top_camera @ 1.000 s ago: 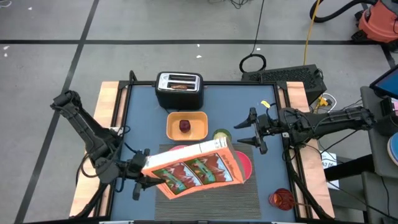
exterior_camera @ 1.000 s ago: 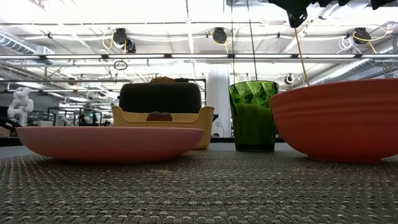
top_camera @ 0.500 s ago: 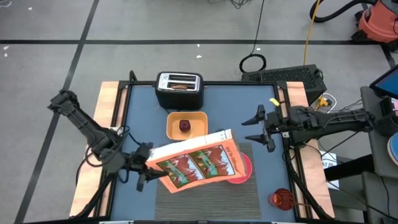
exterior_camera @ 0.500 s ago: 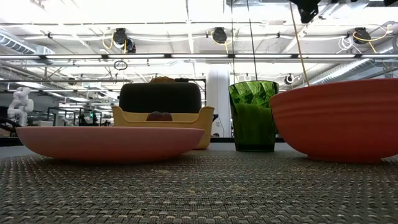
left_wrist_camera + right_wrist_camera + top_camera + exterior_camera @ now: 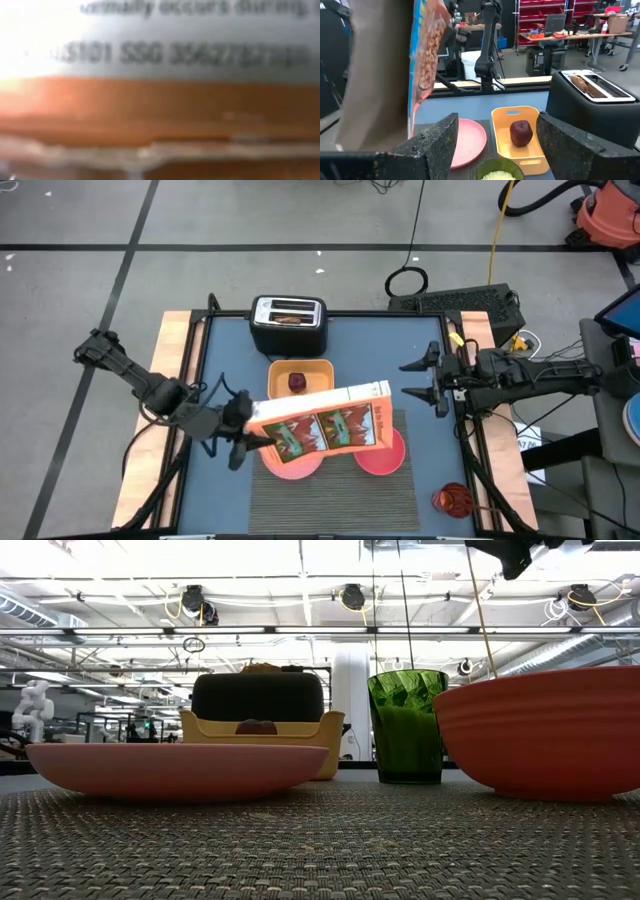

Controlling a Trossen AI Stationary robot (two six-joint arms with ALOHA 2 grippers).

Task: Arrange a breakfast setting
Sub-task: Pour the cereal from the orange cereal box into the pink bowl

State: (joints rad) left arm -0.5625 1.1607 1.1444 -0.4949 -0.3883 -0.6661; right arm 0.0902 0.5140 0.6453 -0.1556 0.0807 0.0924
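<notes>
My left gripper (image 5: 240, 442) is shut on the orange-red cereal box (image 5: 322, 428), which it holds over the pink plate (image 5: 293, 466) and the pink bowl (image 5: 385, 458). Both rest on the dark grey ribbed placemat (image 5: 330, 495). The box also shows in the right wrist view (image 5: 422, 55). My right gripper (image 5: 425, 380) is open and empty near the table's right edge. The dark-red fruit (image 5: 297, 383) lies in a yellow tray (image 5: 318, 370). The toast (image 5: 290, 319) sticks out of a black toaster (image 5: 288, 330). A thin yellow cord hangs behind the bowl (image 5: 545, 730). My left gripper holds the cereal box by its left end (image 5: 256, 432), coming in angled downward from the table's left side. The box is lifted clear of the plate and bowl, its long side about level. The left wrist view shows only the box's surface (image 5: 160, 95), not the fingers.
A green cup (image 5: 405, 725) stands between the plate and the bowl, hidden under the box in the high view. A red object (image 5: 452, 500) sits at the table's near right corner. Wooden rails (image 5: 172, 370) line the table's sides.
My left gripper has carried the cereal box toward the far edge. The box has turned from slanted to about level along the table's width and has uncovered the plate. My right gripper has drawn back toward the table's right edge, staying open.
</notes>
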